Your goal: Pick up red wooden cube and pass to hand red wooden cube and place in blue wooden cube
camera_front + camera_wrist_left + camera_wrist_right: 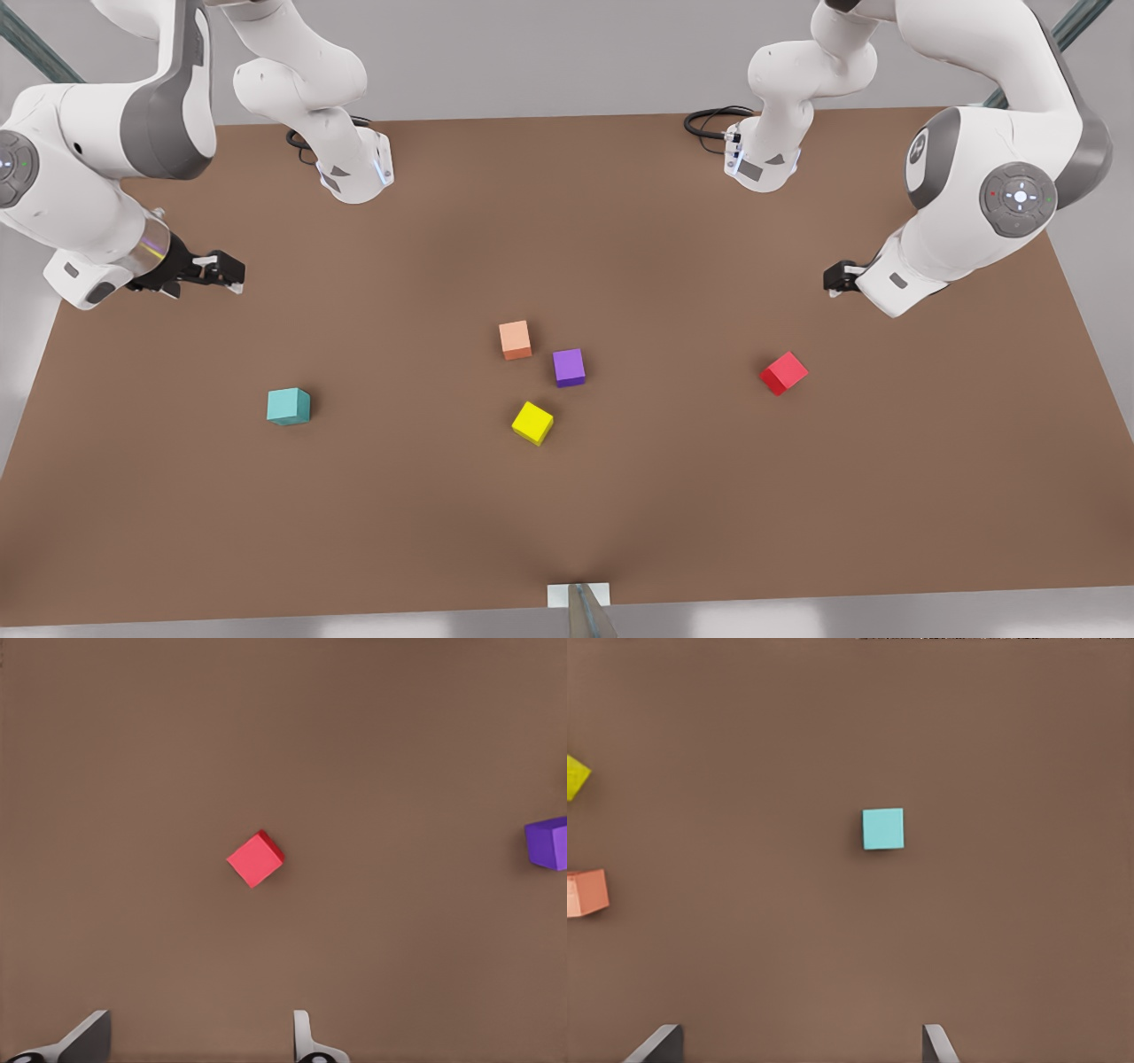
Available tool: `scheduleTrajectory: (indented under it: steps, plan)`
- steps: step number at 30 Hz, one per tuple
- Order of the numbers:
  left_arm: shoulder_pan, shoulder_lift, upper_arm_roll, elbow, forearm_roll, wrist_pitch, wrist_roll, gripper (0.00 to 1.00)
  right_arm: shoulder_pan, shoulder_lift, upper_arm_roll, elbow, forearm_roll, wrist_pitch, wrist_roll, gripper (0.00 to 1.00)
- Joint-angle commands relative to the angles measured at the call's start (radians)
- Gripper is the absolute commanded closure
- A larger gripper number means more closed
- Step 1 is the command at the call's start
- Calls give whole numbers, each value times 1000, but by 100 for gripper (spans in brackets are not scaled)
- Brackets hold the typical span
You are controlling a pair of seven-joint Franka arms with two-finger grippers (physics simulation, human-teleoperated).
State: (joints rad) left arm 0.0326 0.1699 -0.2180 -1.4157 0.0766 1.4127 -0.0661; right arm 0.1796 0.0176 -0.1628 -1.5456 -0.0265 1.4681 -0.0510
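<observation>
The red wooden cube (pixel 784 372) lies on the brown desk (pixel 567 514) toward the front view's right, turned corner-on and touching nothing. In the left wrist view the same cube (pixel 255 859) sits out ahead of the left gripper (pixel 199 1041), whose jaws stand released with bare desk between them; in the front view this left gripper (pixel 837 279) hangs above the desk, near the red cube but clear of it. The blue wooden cube (pixel 288 406) rests well apart from the red one, toward the front view's left. The right gripper (pixel 221 270) hovers above the desk up and to the left of it, and the right wrist view shows its jaws released too, gripping nothing, with the blue cube (pixel 883 829) lying square ahead of them. Between the two task cubes, near the middle of the desk, sit a pale orange cube (pixel 515 339), a purple cube (pixel 569 367) just beside it, and a yellow cube (pixel 532 423), none touching another.
</observation>
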Motion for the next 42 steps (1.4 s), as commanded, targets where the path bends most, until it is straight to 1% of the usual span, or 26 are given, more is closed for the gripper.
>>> scheduleTrajectory:
  steps: [1,3,4,5,6,7,9,12,13,14,15,16,18,20,26,30,34,41,42]
  plan:
    - [0,-1,0,0,0,-4,-41,0,-5,-1,-4,-1,0,14,-26,0]
    - [0,6,0,-2,0,-3,-40,0,-5,1,-4,-1,0,15,-27,0]
    - [-3,71,3,-2,2,5,-40,0,-5,2,-4,-2,0,15,-26,0]
    - [-5,175,17,17,8,52,-44,0,-5,4,-3,-4,0,15,-27,0]
    - [-5,259,42,18,6,167,-41,0,-5,5,-3,-4,0,15,-27,0]
    - [1,339,43,24,8,261,-43,0,-5,7,-3,-5,0,15,-27,0]
    - [9,407,51,17,5,356,-49,0,-5,8,-3,-5,0,17,-27,0]
    - [-13,477,51,15,6,368,-118,0,-5,8,-3,-7,0,17,-29,0]
    - [-13,494,66,14,5,406,-185,0,-5,8,-3,-8,0,17,-29,0]
    - [-19,462,98,-58,-6,483,-248,0,-5,8,-3,-8,2,17,-29,0]
    - [-22,422,129,-127,-59,538,-287,0,-5,8,-3,-8,2,17,-29,0]
    - [-23,398,144,-163,-107,549,-326,0,-5,8,-3,-10,2,17,-29,0]
    - [-23,382,160,-224,-106,582,-417,0,-5,10,-3,-11,2,17,-29,0]
    - [-36,382,160,-244,-107,601,-549,0,-5,12,-3,-11,2,17,-29,0]
    - [-37,384,160,-304,-107,620,-574,0,-3,13,-3,-11,2,18,-29,0]
    - [-37,388,160,-319,-107,637,-685,0,-3,13,-3,-11,2,18,-29,0]
    - [-30,384,160,-390,-107,718,-696,0,-3,13,-3,-11,2,18,-29,0]
    - [-34,411,160,-407,-109,772,-701,0,-2,15,-3,-13,2,18,-30,0]
    - [-34,410,160,-431,-110,801,-701,0,-2,15,-3,-13,2,18,-30,0]
